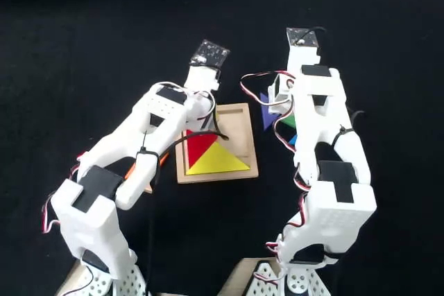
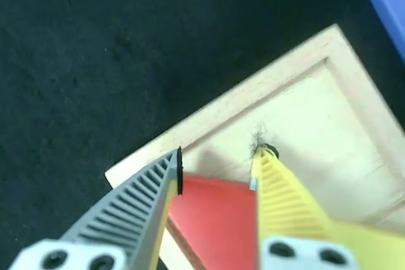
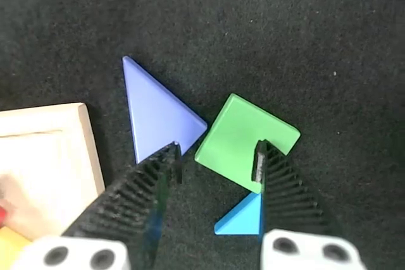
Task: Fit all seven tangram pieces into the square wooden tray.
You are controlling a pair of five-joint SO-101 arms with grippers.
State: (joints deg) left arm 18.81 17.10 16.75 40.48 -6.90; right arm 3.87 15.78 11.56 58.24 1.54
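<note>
Green and flat, the square piece (image 3: 243,140) lies on the black cloth (image 1: 83,46) outside the wooden tray (image 1: 236,107), close beside a purple triangle (image 3: 155,115) and a small blue triangle (image 3: 243,219). I judge it light, stiff and slick, best pinched across two opposite edges. My right gripper (image 3: 218,156) hovers over it, jaws apart, holding nothing. Inside the tray lie a red triangle (image 2: 212,219) and a yellow triangle (image 1: 218,159). My left gripper (image 2: 219,159) straddles the red one, jaws parted, clamping nothing that I can see.
</note>
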